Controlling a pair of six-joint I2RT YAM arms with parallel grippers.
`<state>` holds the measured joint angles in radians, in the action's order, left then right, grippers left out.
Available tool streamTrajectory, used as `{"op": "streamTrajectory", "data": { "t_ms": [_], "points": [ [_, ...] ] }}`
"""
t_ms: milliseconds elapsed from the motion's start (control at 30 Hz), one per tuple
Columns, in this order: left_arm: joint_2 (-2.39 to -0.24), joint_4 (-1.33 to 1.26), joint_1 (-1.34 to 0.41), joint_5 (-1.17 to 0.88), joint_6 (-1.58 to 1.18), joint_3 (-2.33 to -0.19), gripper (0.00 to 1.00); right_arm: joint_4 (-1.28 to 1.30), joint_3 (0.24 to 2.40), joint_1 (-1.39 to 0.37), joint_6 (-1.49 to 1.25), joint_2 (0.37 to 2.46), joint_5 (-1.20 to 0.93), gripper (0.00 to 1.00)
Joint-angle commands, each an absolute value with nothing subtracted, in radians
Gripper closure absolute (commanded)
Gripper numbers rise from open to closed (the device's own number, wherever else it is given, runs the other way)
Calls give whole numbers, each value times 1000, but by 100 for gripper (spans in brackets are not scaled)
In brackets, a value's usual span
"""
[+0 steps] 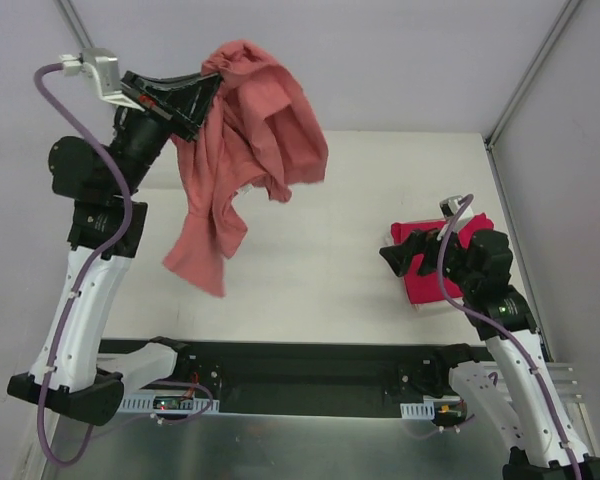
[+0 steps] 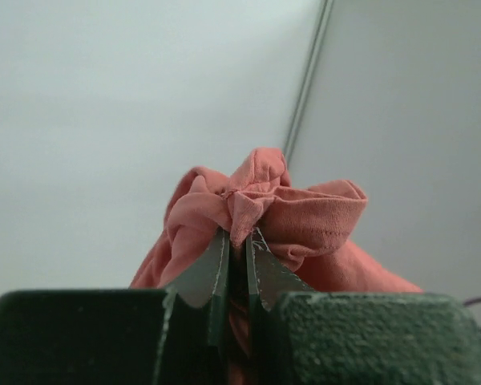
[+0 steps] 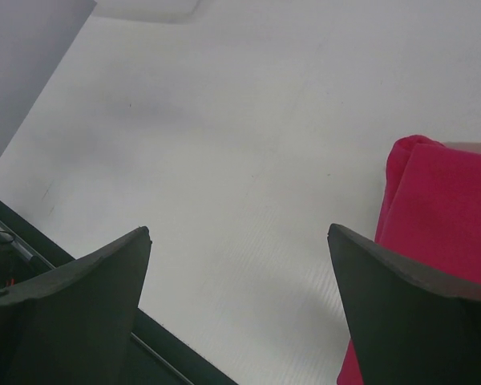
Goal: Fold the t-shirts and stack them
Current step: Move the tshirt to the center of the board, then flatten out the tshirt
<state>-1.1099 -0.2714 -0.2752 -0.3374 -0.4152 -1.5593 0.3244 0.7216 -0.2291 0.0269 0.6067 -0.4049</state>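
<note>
Low on the right, the right gripper (image 1: 400,258) stands wide apart and empty above the table (image 1: 320,240). Just beside it lies the crimson t-shirt (image 3: 437,208); it seems folded, though the arm hides part of it. Further back, at the upper left, the left gripper (image 2: 239,241) is pinched tight on a bunched edge of the salmon t-shirt (image 1: 245,130). That shirt dangles in crumpled folds, well clear of the crimson one.

bright, even light from overhead, everything washed pale. the white table (image 1: 330,250) shows only faint, soft shadows beside the folded crimson t-shirt (image 1: 425,270). up close, the fingers (image 3: 80,305) of the right gripper (image 3: 239,231) look dark and soft-edged, while the salmon t-shirt (image 2: 256,208) is sharp.
</note>
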Motion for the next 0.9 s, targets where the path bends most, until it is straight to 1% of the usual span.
{"op": "streamTrajectory", "data": {
  "t_ms": [0,67,133,167,200,233,267,367,433,533,567,633,667,700,800,867],
  "points": [
    [-1190,-360,-328,-436,-552,-1381,100,345,713,-233,26,607,-384,4],
    [-1222,-388,-376,-376,-552,-1312,98,350,721,-235,28,614,-385,4],
    [-1299,-393,-449,-354,-535,-1250,93,357,724,-233,28,624,-380,4],
    [-1328,-390,-471,-356,-532,-1240,64,362,726,-233,28,626,-371,4],
    [-1379,-373,-485,-356,-531,-1224,47,376,727,-233,28,629,-342,4],
    [-1400,-359,-504,-350,-540,-1217,17,383,729,-233,29,638,-321,4],
    [-1416,-348,-508,-325,-546,-1207,1,391,732,-233,32,643,-302,4],
    [-1433,-315,-508,-308,-561,-1152,1,405,732,-235,32,669,-268,4],
    [-1399,-226,-509,-285,-564,-1135,1,388,729,-235,25,689,-284,4],
    [-1284,-158,-509,-215,-571,-1022,1,383,733,-235,11,719,-288,4],
    [-1244,-140,-509,-184,-577,-940,1,385,735,-233,6,729,-288,4],
    [-1122,-82,-508,-76,-619,-853,1,387,744,-235,3,753,-305,4],
    [-1044,-7,-508,-37,-636,-772,1,385,745,-238,2,762,-313,4],
    [-1008,45,-508,57,-665,-737,1,382,756,-242,2,781,-325,4],
    [-905,250,-508,208,-799,-637,1,391,790,-291,6,846,-322,4],
    [-868,369,-505,254,-831,-597,1,405,816,-363,12,889,-284,4]
  ]
}}
